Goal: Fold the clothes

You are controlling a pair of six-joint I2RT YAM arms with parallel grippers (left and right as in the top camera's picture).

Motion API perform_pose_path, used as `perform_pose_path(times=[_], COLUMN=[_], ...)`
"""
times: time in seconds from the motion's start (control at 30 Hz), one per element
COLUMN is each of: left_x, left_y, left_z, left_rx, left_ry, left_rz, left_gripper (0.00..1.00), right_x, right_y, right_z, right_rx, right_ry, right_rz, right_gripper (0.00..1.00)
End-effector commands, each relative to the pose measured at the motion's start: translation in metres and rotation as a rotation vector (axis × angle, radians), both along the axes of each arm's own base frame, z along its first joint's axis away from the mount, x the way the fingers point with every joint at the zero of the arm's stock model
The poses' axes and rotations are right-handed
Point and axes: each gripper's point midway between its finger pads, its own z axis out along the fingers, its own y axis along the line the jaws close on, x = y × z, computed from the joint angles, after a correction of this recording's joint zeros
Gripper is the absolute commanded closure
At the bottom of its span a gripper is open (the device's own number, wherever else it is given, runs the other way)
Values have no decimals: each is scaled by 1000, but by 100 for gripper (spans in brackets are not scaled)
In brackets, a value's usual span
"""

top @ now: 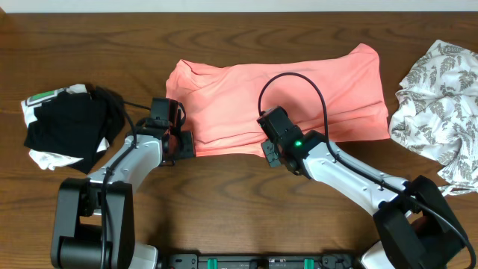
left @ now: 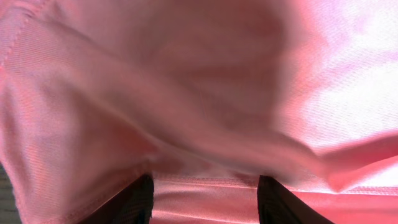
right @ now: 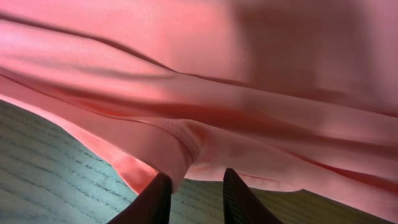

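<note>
Well, the salmon-pink T-shirt [top: 299, 97] lies spread across the far middle of the wooden table [top: 239, 217], rumpled, with its long hem edge facing the robot. Both arms reach up to that near edge, one at its left end and one partway along it.

The left gripper [top: 178, 142] sits at the shirt's lower left corner. Seen from its own wrist, its two dark fingers [left: 134, 202] stand well apart, and a flat strip of pink hem lies across the gap between them. Nothing is pinched there: the claw is open, with the cloth simply resting in its mouth.

The right gripper [top: 269, 149] is at the hem further along, nearer the middle of the shirt. Its fingers [right: 239, 199] stand much closer together, with a narrow gap between them that shows table wood. A bunched fold of the hem comes down right at the tips and overlaps the left one. I cannot tell whether that fold is actually caught or only lying against the finger.

Off to the left, near the table's edge, sits the black-and-white bundle [top: 67, 131], apart from the shirt. At the right edge the white grey-leaf-print garment [top: 441, 112] lies crumpled just beside the shirt's right end.
</note>
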Motion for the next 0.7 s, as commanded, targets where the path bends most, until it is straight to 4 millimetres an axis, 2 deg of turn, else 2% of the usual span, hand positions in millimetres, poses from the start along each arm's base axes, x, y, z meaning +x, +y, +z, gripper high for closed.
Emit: perform_pose_path(times=[0.0, 0.33, 0.67], left_x=[-58, -58, -58], left_y=[19, 19, 19], left_z=[-48, -48, -48], left_rx=[74, 74, 74], left_ry=[219, 218, 219], left_rz=[34, 34, 34], left_gripper=[45, 44, 44], right_x=[-4, -12, -13], right_y=[3, 24, 15], right_z=[-5, -4, -9], right_rx=[0, 39, 6], right_ry=[7, 6, 4], right_rz=[-11, 38, 14], right_gripper=[73, 71, 72])
